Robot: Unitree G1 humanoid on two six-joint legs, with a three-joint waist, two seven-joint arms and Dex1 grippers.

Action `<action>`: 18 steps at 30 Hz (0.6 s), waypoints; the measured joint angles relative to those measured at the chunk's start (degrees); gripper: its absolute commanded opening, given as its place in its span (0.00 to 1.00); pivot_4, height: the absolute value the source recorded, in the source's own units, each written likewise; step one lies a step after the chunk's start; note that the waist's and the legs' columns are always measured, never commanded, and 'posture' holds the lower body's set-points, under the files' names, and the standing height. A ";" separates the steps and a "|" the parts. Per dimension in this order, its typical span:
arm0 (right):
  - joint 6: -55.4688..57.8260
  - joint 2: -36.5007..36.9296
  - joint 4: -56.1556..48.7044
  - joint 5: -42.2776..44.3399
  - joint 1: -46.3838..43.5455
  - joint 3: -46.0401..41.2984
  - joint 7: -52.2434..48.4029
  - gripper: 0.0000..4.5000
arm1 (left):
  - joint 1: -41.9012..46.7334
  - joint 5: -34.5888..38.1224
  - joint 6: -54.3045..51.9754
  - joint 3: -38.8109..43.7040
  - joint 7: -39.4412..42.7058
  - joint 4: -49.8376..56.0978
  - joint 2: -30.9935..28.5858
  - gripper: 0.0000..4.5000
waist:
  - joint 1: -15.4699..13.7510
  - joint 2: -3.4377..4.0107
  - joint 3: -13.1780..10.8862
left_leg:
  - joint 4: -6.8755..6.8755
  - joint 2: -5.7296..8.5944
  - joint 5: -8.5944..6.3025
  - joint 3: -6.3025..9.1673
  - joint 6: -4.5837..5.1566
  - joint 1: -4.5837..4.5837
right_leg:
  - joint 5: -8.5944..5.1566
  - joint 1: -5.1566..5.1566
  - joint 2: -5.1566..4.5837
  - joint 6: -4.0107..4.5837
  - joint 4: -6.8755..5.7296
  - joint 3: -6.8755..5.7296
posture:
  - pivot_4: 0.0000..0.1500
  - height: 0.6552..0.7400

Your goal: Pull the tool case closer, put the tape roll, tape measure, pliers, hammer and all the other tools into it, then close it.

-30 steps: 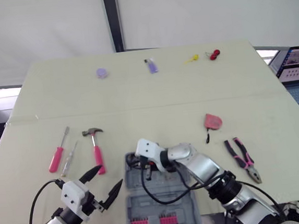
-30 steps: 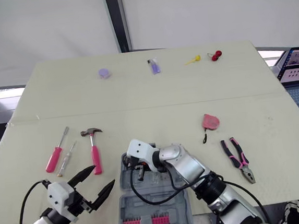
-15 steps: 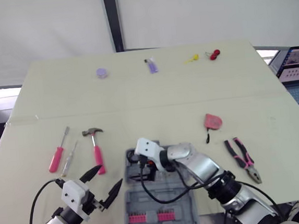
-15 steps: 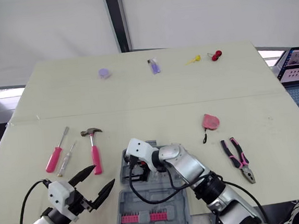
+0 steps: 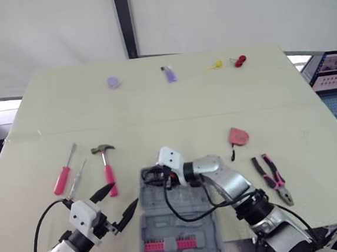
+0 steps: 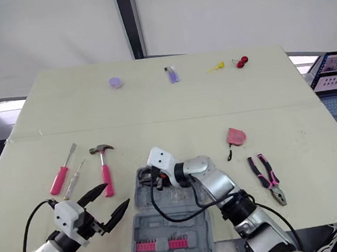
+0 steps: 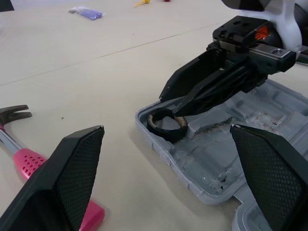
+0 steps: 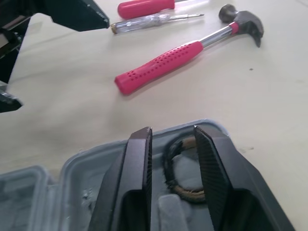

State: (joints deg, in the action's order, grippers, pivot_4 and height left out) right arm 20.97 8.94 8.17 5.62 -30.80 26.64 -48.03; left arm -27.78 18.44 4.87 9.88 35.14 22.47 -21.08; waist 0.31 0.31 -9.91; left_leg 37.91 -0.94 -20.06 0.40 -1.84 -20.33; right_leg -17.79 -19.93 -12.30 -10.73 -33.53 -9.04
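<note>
Grey tool case (image 6: 172,232) is lying open at the near edge of the tabletop (image 6: 173,108), with the black tape roll (image 8: 168,168) sitting in its far left corner. The right claw (image 8: 172,131) is hovering over the roll, fingers slightly parted. The left claw (image 6: 115,195) is hanging spread wide just left of the case.

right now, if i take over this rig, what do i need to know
Grippers: the left gripper is open and empty, hovering left of the tool case. The right gripper is open a little over the tape roll; contact unclear.
Done: the case lies open at the near edge of the table, with the tape roll in its far left corner.
Out on the table: hammer, pink screwdriver and clear screwdriver on the left; tape measure and pliers on the right.
Left: load these, close the case.
</note>
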 measured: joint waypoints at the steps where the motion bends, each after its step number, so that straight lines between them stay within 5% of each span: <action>1: -0.74 -0.25 0.63 -0.04 -0.10 -0.21 0.11 0.39 | 0.00 0.00 0.00 -0.01 0.00 0.00 0.00 1.00 | 0.00 0.00 0.00 | 0.00 0.00 0.00 0.00 0.00 0.00 | 0.00 0.00 0.00 0.00 0.00 0.00 | 1.00 1.00; 18: -8.72 -2.42 10.53 -4.77 -1.28 -0.08 0.11 0.39 | 0.90 -0.56 -0.04 -0.05 -0.03 -0.09 -0.08 1.00 | 0.12 0.01 0.00 | 0.00 -0.01 0.00 -0.02 0.00 0.01 | 0.00 0.00 0.01 0.00 -0.01 0.02 | 1.00 1.00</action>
State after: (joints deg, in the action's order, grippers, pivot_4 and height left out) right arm 12.25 6.52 18.70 0.85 -32.08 26.56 -47.92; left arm -26.88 17.88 4.83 9.83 35.11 22.38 -21.16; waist 0.44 0.32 -9.91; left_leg 37.91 -0.95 -20.06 0.38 -1.84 -20.33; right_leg -17.79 -19.94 -12.29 -10.73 -33.54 -9.02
